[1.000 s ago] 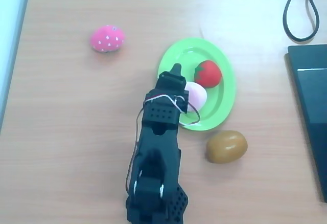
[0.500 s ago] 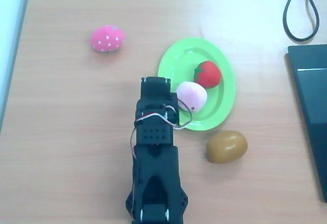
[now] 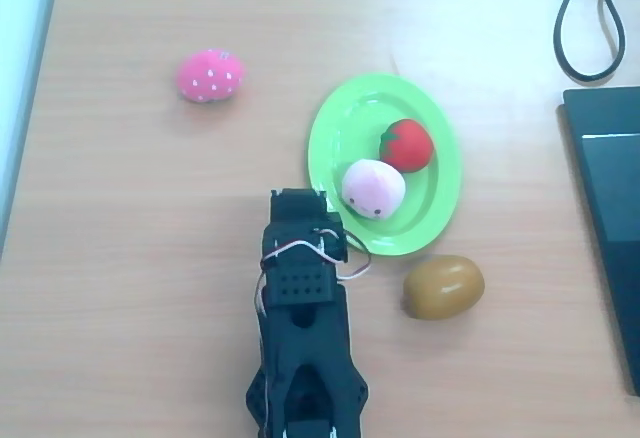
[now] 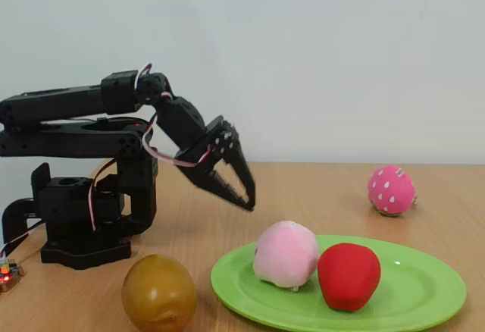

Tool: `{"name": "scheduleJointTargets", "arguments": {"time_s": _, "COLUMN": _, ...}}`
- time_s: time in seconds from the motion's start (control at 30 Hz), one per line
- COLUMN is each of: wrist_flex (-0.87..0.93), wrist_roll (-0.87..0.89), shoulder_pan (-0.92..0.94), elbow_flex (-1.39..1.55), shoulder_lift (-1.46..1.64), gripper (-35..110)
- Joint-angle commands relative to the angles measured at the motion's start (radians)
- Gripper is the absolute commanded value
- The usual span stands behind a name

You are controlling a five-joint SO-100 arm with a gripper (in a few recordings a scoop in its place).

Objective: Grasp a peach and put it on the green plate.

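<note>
The peach (image 3: 373, 187) is lying on the green plate (image 3: 440, 202), just past the tip of the gripper (image 4: 244, 193), apart from it with a clear gap showing in the fixed view (image 4: 285, 254). The gripper is hanging above the worktop (image 3: 130, 258), pointing down toward the plate's near rim and holding nothing; its fingers (image 4: 227, 180) are lying close together, though whether they are fully clenched cannot be told. In the overhead view the black arm (image 3: 303, 338) is reaching up from the worktop's bottom edge, with its front end (image 3: 297, 205) stopping just short of the plate's left rim. The peach is sitting in the plate's left half, touching or nearly touching the red strawberry (image 3: 406, 144), which is resting beside it further toward the plate's middle. A brown fruit (image 3: 443, 286) is lying on the worktop just beyond the plate's lower rim. The pink strawberry (image 3: 210, 75) is sitting well apart, toward the worktop's upper left corner. A black cable (image 3: 590, 18) is looping at the upper right corner.
</note>
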Motion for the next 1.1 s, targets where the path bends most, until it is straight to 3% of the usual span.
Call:
{"name": "scheduleJointTargets", "arguments": {"time_s": 0.0, "wrist_flex": 0.069, "wrist_roll": 0.038, "shoulder_pan": 0.005, "elbow_flex": 0.023, "shoulder_lift": 0.031, "gripper": -8}}
{"name": "scheduleJointTargets", "arguments": {"time_s": 1.07, "wrist_flex": 0.109, "wrist_roll": -0.021, "shoulder_pan": -0.008, "elbow_flex": 0.176, "shoulder_lift": 0.155, "gripper": -8}}
